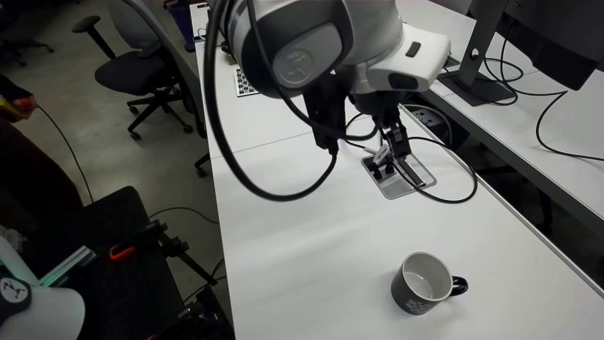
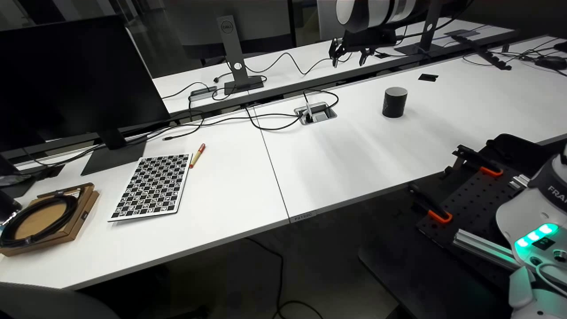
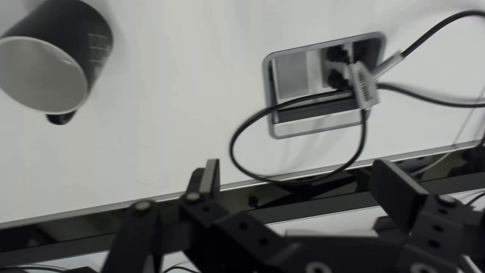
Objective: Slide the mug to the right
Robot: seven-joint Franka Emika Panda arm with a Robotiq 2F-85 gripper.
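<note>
Mug [image 2: 394,104]: dark, upright on the worktop [image 2: 345,159], apart from both long edges.
Room: we see white surface all round it.
Cable box [image 3: 291,76]: recessed, well apart from mug.
Jaws: spread, raised.

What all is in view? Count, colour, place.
Desks: at least two, white, running parallel
Mug: one, black, pale inside, on desk
Socket box: one, grey, in desk
Cables: several, black, across desks
Monitors: at least two, black, on desks
Checkerboard: one, black and white, on desk
Marker: one, yellow and red, beside checkerboard
Cardboard box: one, brown, under coiled cable
Small items: several, dark, on desk, unclear
Chairs: at least two, dark, beside desk
Bin: one, blue, beside desk
Mounting plate: one, black, beside desk
Clamps: two, black and orange, at mounting plate
Robot base: one, white, beside desk
Robot arm: one, white, above desk
Gripper: one, black, open, above desk
</note>
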